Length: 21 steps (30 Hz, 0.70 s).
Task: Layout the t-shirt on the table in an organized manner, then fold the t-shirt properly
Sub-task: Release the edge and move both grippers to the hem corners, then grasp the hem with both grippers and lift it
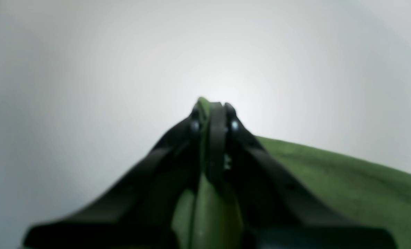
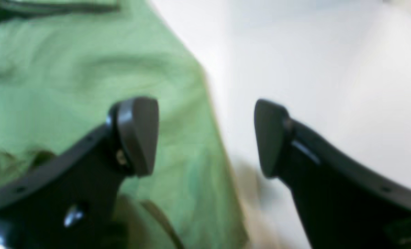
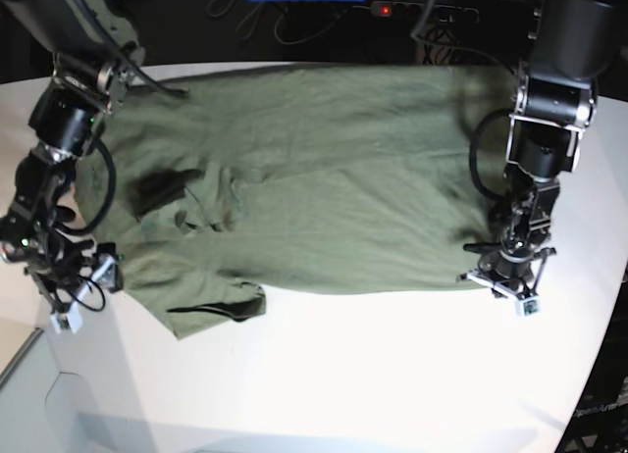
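On the table (image 3: 392, 375), our left gripper (image 1: 212, 138) pinches the t-shirt (image 3: 343, 218) at its near edge; our right gripper (image 2: 205, 138) gapes over another edge. Pulling left alone could skew the cloth and deepen its creases.

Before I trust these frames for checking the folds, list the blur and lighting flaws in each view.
Left wrist: dark, blurred fingers; t-shirt dim, soft-edged. Right wrist: fabric and fingers smeared soft, table bright, nearly textureless. Base: sharper overall, white table almost washed out near the bottom.
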Motion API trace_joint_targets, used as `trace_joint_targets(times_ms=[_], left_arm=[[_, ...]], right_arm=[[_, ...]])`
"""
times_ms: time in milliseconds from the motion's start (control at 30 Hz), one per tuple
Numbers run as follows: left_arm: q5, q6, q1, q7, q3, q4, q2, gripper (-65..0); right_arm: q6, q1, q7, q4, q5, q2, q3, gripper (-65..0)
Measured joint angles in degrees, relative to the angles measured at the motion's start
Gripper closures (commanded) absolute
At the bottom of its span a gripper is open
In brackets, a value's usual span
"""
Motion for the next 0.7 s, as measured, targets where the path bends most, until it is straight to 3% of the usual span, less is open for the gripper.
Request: trace_joint_targets(times_ms=[167, 333, 500, 633, 700], left_arm=[[0.0, 0.0, 0.3, -0.2, 0.0, 0.1, 0.0, -0.2], [0.0, 0.0, 0.7, -0.7, 0.0, 0.2, 0.0, -0.2], [0.0, 0.0, 0.7, -0.8, 0.0, 0.1, 0.0, -0.2], [0.0, 0.0, 0.7, -0.8, 0.0, 0.1, 0.0, -0.2], [0.0, 0.0, 0.7, -0.7, 0.0, 0.1, 0.0, -0.2]], right_arm=[[0.0, 6.2, 10.0, -12.5, 0.0, -0.1, -2.0, -41.9], [-10.0, 8.5, 19.7, -24.0, -0.4, 0.2, -2.1, -42.0], [-12.0, 8.5, 30.5, -32.8, -0.3, 1.0, -7.3, -41.9], [-12.7, 8.5, 35.7, -37.2, 0.1, 1.6, -14.4, -41.9], [-14.8, 8.7, 37.5, -38.3, 0.2, 1.7, -16.3, -41.9]])
